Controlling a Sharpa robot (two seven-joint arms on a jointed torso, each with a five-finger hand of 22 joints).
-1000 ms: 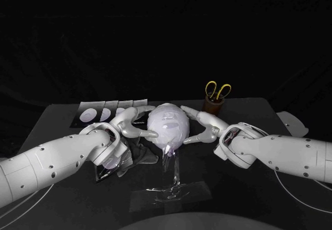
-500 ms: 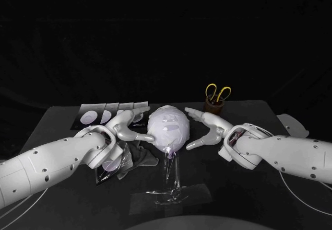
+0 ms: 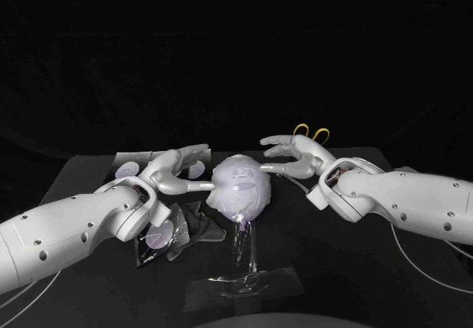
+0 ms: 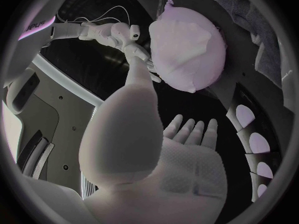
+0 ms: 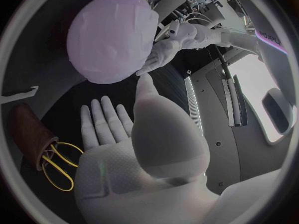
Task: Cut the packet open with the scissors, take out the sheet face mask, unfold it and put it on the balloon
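Sheet face mask point(image 3: 236, 183) lies draped over the pale balloon point(image 3: 242, 206), which sits atop a clear stand point(image 3: 243, 253) on the black surface point(image 3: 335, 273). The robot's two silver hands flank the balloon, both released and grasping nothing.

The left hand point(image 3: 178, 171) is just beside the balloon with its palm turned toward it and its fingers spread. Its thumb reaches for the balloon's side, though whether the tip touches the mask cannot be told. The right hand point(image 3: 296, 156) is raised near the balloon's far upper side on the robot's right, fingers apart and slightly curled, clear of the mask.

Behind the right hand, farther from the balloon, the yellow handles of the scissors point(image 3: 314, 131) stick up. The right wrist view shows them standing in a brown holder point(image 5: 28, 129).

A row of unopened packets point(image 3: 126, 164) lies flat beyond the left hand, away from the balloon. An opened packet point(image 3: 163, 232) lies crumpled under the left arm, near the foot of the stand.
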